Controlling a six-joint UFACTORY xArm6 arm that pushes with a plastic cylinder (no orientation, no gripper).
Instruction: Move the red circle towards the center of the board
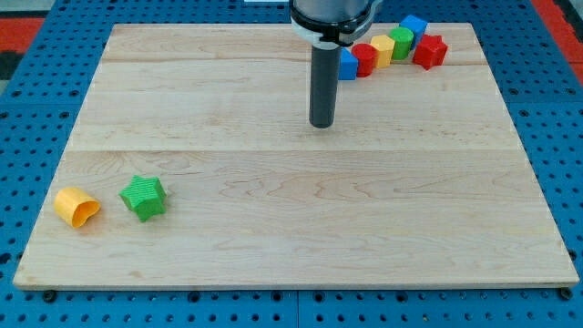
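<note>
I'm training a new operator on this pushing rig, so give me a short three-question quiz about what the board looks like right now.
1. True or false: my tip touches the red circle.
2. Which two blocks sit alone near the view's bottom left? A) green star and orange block B) red star and blue cube C) yellow block and green block
3. Fill in: the row of blocks at the view's top right ends, on the right, with the red star and the ____ cube.

Key
1. False: the tip is apart from it, lower and to the view's left.
2. A
3. blue
</note>
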